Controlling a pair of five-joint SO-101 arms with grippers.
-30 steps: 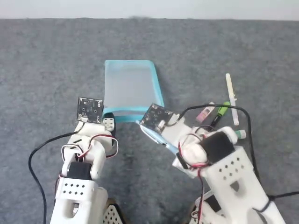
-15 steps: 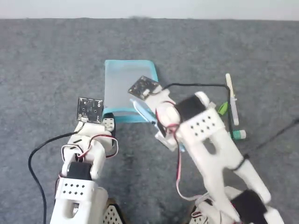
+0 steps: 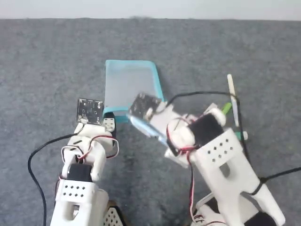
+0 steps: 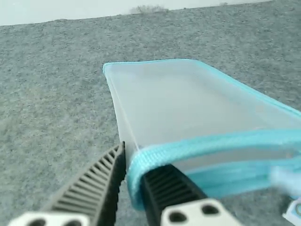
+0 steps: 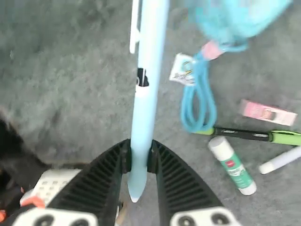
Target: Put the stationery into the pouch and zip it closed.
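Bright even light, soft faint shadows

I see my right end effector (image 5: 139, 151), clamped on the light-blue pen (image 5: 148, 70), drawing back from over the pouch (image 3: 129, 82) toward its near edge.

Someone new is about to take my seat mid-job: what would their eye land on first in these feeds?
First, the right claw, shut on a light blue pen held close to the mouth of the translucent pouch. Then the left claw, pinching that pouch by its blue zipper edge. Beside the right arm, a glue stick, a green and black pen and a pink eraser lie on the grey mat.
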